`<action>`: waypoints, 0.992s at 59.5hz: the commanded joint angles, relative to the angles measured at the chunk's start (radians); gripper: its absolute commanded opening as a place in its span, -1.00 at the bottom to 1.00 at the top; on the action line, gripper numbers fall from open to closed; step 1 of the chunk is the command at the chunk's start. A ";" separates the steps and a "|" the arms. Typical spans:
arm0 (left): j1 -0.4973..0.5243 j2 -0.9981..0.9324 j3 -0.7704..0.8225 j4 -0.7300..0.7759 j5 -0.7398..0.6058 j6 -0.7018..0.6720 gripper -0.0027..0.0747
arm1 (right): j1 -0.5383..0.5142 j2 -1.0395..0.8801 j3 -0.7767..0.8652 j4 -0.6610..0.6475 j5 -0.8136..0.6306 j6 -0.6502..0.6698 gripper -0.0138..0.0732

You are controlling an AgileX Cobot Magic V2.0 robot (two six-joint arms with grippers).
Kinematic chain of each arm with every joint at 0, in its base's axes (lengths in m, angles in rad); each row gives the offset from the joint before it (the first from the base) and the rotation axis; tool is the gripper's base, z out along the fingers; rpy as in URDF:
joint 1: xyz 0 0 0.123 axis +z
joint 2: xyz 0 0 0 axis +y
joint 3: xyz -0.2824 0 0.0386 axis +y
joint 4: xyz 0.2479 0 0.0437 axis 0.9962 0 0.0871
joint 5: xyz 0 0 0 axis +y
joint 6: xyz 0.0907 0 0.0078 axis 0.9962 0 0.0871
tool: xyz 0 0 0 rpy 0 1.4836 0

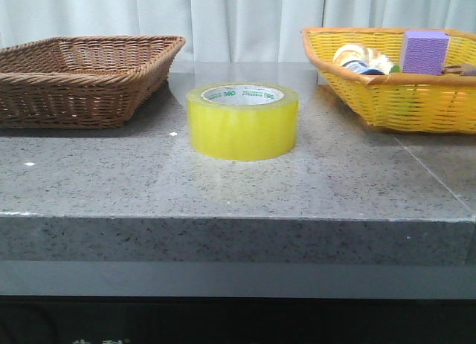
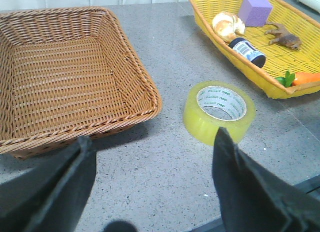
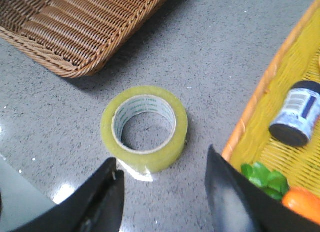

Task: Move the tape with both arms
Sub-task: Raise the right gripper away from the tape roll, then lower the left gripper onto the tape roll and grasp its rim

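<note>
STEP: pre-grasp | OBJECT: I saw the yellow translucent packing tape roll (image 1: 243,121) flat on the grey stone table (image 1: 223,188), centre, brown wicker basket (image 1: 82,76) at 10 o'clock, yellow wicker basket (image 1: 394,99) at 2 | EFFECTORS: left gripper (image 2: 150,187) and right gripper (image 3: 160,192) part open, empty | NEXT: I judged one gripper should descend over the roll wall.

glossy translucent yellow plastic tape (image 1: 242,121) with paper-looking core, table (image 1: 223,188) showing polished speckled stone, brown basket (image 1: 82,76) looking rough woven wicker, yellow basket (image 1: 387,91) woven, smoother, matt black gripper fingers (image 2: 240,182)
</note>
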 commanded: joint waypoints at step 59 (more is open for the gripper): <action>-0.241 0.591 -0.471 -0.014 0.014 0.424 0.36 | -0.006 -0.385 0.292 0.010 -0.104 -0.002 0.24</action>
